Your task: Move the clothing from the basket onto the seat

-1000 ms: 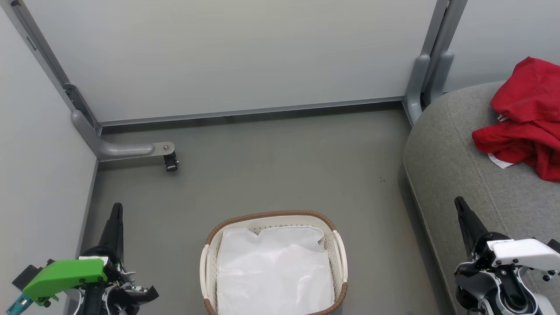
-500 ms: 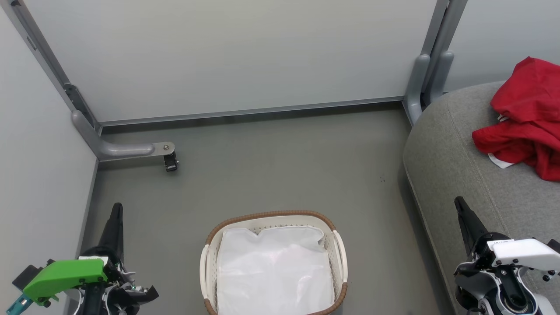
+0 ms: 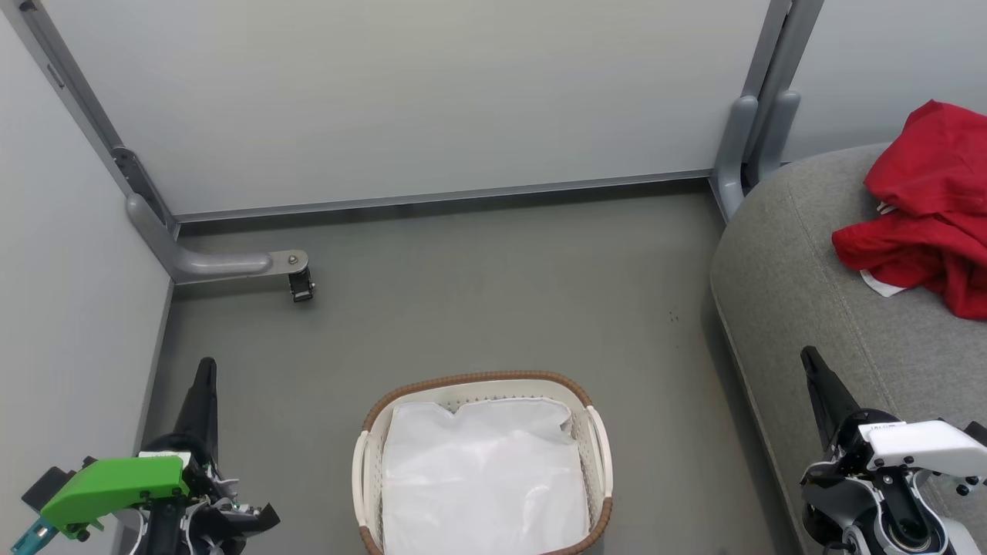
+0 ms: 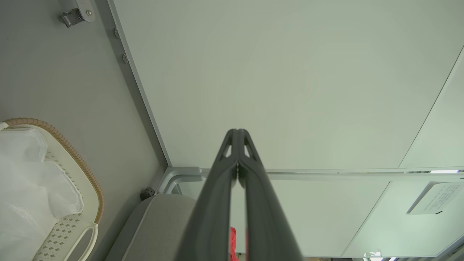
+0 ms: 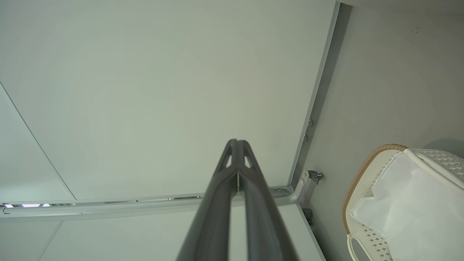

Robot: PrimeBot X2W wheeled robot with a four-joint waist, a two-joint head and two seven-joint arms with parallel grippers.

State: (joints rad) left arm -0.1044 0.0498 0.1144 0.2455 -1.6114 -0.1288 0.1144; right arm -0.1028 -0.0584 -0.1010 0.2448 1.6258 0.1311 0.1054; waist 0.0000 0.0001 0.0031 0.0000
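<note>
A: Hands first. How many, and what state?

B: Two. Left hand [image 3: 205, 376] is at the lower left of the head view, fingers pressed together, nothing between them. Right hand [image 3: 813, 368] is at the lower right, same: pinched closed, empty. In both wrist views the two dark fingers meet at the tips.

A: What's around them?

B: The left hand is over the floor [image 3: 478, 293], close to the left wall panel [image 3: 69, 308]. The right hand's tip overlaps the seat [image 3: 794, 301] in the frame. Can't tell whether it touches.

A: Baskets?

B: One basket [image 3: 478, 378], bottom centre, on the floor, between the two hands and apart from both. It has two white handles [image 3: 359, 470], one per side. Contents: one white sheet [image 3: 486, 478], spread across the inside.

A: Clothing?

B: One red piece, the clothing [image 3: 929, 208], crumpled at the upper right and cut by the frame edge. It lies on the seat with a scrap of white at its lower left. It is well apart from the basket and from both hands. A red sliver also shows low in the left wrist view.

A: Seats?

B: One, grey, right side, rounded edge, with one stitched seam running down it.

A: Anything else?

B: One small black caster [image 3: 301, 287], middle left, on a grey foot.
</note>
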